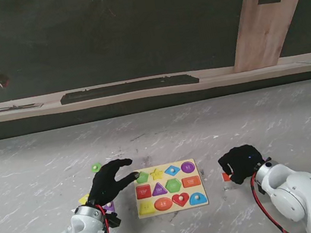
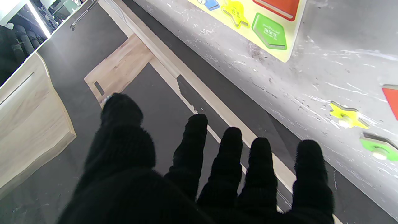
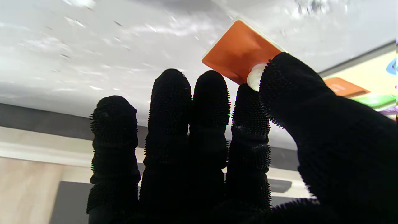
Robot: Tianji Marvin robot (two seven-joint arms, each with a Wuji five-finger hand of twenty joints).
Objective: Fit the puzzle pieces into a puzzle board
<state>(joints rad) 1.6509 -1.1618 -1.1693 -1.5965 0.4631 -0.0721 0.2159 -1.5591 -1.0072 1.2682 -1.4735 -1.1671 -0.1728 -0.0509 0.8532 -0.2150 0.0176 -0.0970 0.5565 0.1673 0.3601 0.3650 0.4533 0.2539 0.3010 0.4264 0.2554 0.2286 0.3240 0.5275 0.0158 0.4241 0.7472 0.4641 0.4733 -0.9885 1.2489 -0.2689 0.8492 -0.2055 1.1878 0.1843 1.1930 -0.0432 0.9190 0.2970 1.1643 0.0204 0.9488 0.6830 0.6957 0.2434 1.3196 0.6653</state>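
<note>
The yellow puzzle board lies between my hands, its slots showing coloured shapes. My left hand hovers at the board's left edge, open, its fingers spread and holding nothing. The board's corner with a green pentagon shows in the left wrist view. To the right of the board, my right hand is shut on an orange square piece. Thumb and index finger pinch its white knob. An edge of that piece peeks out beside the hand.
Loose pieces lie left of the board: a green one, a yellow star and a purple one. A yellow star, a green piece and a red one appear in the left wrist view. A shelf and a leaning wooden board stand beyond the table.
</note>
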